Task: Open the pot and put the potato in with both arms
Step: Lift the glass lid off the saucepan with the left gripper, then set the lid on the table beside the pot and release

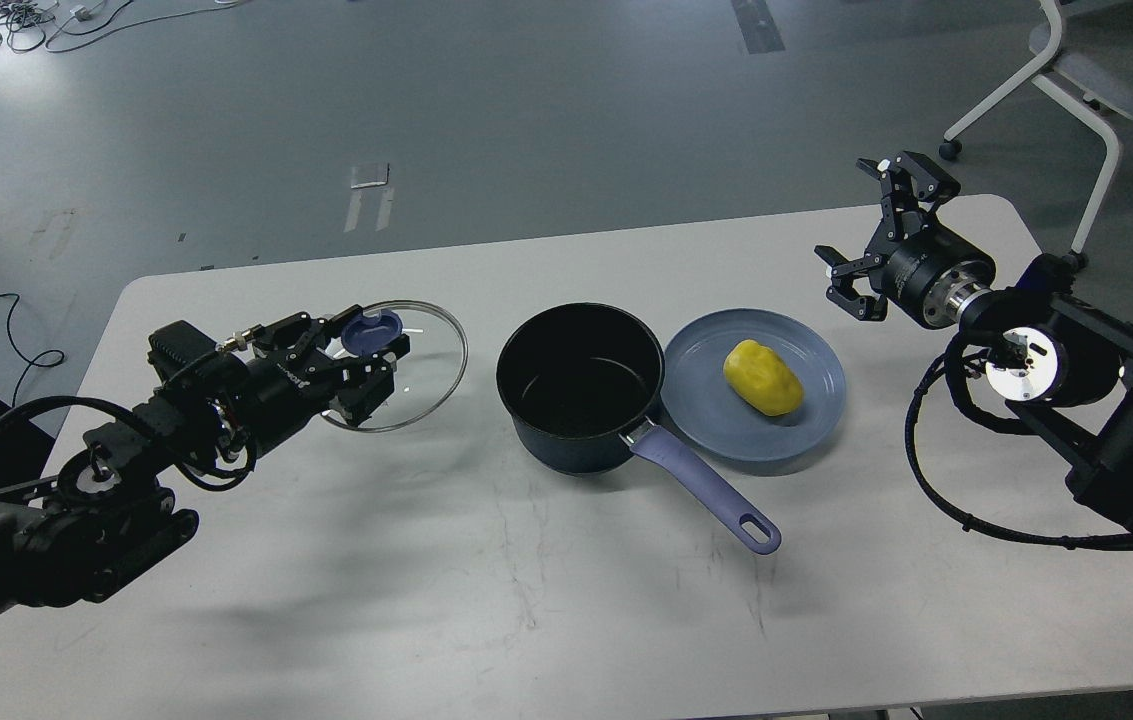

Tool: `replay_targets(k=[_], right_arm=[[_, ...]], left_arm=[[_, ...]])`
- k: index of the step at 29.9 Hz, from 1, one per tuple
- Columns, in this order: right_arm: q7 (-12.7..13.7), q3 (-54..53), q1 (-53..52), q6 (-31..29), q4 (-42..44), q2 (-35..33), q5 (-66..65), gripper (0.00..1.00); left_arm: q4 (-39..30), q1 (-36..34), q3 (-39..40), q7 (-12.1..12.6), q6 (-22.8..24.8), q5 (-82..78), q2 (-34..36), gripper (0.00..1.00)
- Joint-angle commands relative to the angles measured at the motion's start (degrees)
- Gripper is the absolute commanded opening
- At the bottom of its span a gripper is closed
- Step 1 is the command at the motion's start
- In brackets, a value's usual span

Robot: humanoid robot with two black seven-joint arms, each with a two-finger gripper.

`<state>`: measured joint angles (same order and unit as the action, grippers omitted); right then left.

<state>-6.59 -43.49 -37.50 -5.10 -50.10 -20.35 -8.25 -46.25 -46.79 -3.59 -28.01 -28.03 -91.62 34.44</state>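
The dark pot stands open and empty at the table's middle, its lavender handle pointing to the near right. The yellow potato lies on a blue-grey plate just right of the pot. My left gripper is shut on the dark blue knob of the round glass lid, holding it to the left of the pot. My right gripper is open and empty, well above and right of the plate.
The white table has rounded corners; its far edge runs behind the pot. A white chair stands on the grey floor at the far right. Cables lie on the floor at the far left.
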Motion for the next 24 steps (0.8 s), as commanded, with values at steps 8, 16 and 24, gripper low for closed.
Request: replay_targets(k=[8,16,24], right_arm=[[0.0,0.2,0.0,0.0,0.0,-0.3,0.1,1.0],[0.0,0.2,0.2,0.0,0.0,-0.4,0.0,1.0],[0.0,0.2,0.2,0.0,0.0,-0.5,0.0,1.0]], left_arm=[[1.1,4.9,0.1,0.0,0.0,1.5,-1.0,0.63],[1.7,5.9,0.5,0.0,0.0,3.5,-1.1,0.73],[1.7,6.1,0.0,0.0,0.0,8.3,-2.4,0.98]])
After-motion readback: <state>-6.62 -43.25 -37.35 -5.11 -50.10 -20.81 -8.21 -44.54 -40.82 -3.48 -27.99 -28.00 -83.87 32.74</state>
